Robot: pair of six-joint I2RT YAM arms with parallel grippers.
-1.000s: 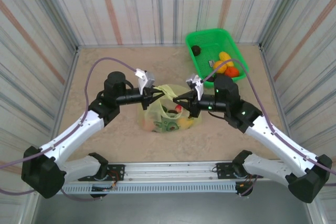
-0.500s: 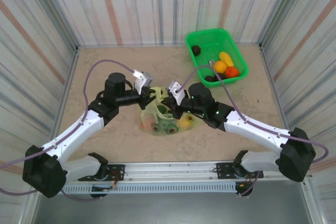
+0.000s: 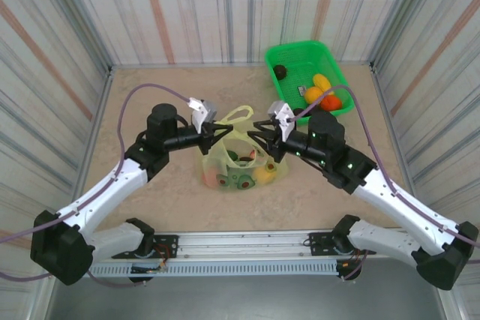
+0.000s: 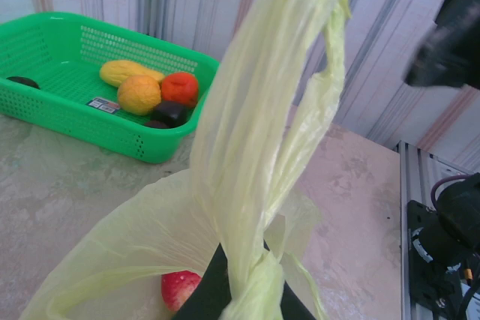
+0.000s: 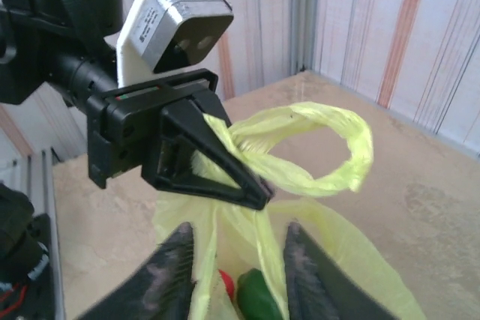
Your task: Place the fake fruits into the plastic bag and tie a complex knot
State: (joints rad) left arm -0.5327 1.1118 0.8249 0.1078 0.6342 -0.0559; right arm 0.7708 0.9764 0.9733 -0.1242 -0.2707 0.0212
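While the left gripper [image 3: 222, 130] is clamped tight on one handle strip of the thin, translucent yellow-green plastic bag [image 3: 225, 157], the right gripper [image 3: 253, 133] faces it from just across the bag's mouth. The right gripper's two fingers [image 5: 174, 264] stand apart. Bag film hangs in the gap between them, but they pinch nothing.

Seen from the right wrist camera, the pinched strip leaves the left gripper's closed black tips and curls into an open handle loop [image 5: 330, 148] that stands clear above the bag. In the left wrist view the same strip rises as a tall, twisted band. Whether the strips are tied where they bunch at the tips I cannot tell.

The plastic bag sits on the beige marbled tabletop [image 3: 150, 88], midway between the two arms and much nearer the fingertips than the bases. Through its film show small glossy plastic fruits. One of them is a red fruit [image 4: 180, 288], and beside that lies a green fruit [image 5: 256, 299].

Well apart, in the far right corner, a rigid bright green plastic basket [image 3: 286, 53] holds more fruits. A long yellow fruit [image 3: 322, 81], a round orange fruit [image 3: 313, 94] and a red-orange fruit [image 3: 331, 102] lie clustered together. A dark fruit [image 3: 280, 71] lies by itself toward the basket's far left.
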